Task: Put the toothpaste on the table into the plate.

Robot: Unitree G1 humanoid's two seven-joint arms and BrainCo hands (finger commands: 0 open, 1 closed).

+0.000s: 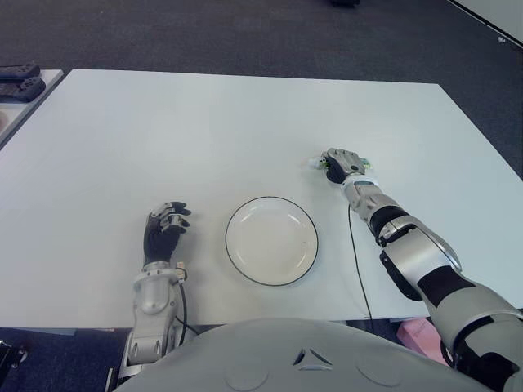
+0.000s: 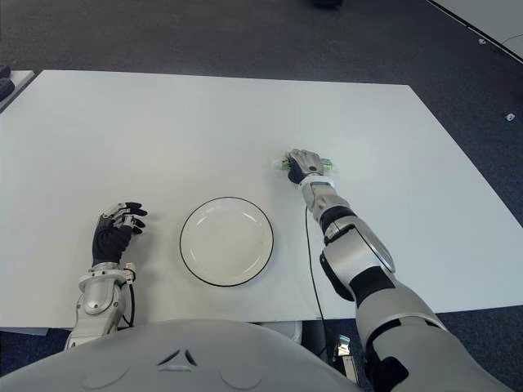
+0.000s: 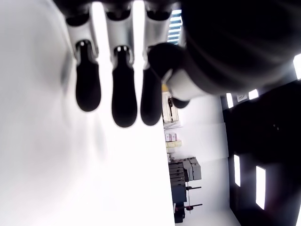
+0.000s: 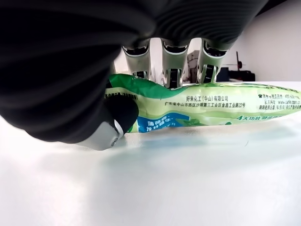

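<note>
Smooth, shiny things on a matt white surface

The surface point(image 1: 204, 131) looks smooth and matt white, with the floor point(image 1: 245, 33) along the top of the frame a rough dark carpet. The plate point(image 1: 271, 241) at lower centre looks glazed and glossy, with a thin dark rim. The toothpaste point(image 4: 197, 108) tube is glossy printed green plastic. The right hand point(image 1: 343, 163) shows silvery metal-looking knuckles and matt black pads; the left hand point(image 1: 163, 229) is matt black.
</note>
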